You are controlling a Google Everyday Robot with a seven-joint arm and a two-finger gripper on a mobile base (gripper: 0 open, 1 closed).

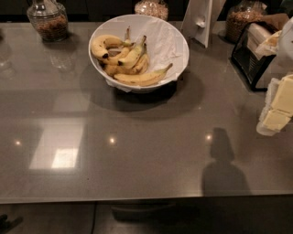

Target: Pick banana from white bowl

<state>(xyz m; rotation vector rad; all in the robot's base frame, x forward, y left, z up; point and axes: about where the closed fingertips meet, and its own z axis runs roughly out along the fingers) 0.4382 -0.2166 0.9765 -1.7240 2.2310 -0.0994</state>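
The white bowl (178,39), lined with crumpled white paper, stands on the grey counter at the back centre. The long slim yellow banana (142,78) lies along the bowl's near side, its thin stem pointing right. Several shorter, plumper bananas with black spots (114,50) are piled behind it on the left. My gripper (276,109), white with pale yellow parts, hangs at the right edge of the camera view above the counter. It is well to the right of the bowl and nearer than it, touching nothing.
Glass jars stand along the back at the left (47,20), centre (151,7) and right (242,18). A white stand (201,20) is just to the right of the bowl, toward the back. A black wire rack (249,57) sits at the back right. The counter's front edge (137,199) runs across the bottom.
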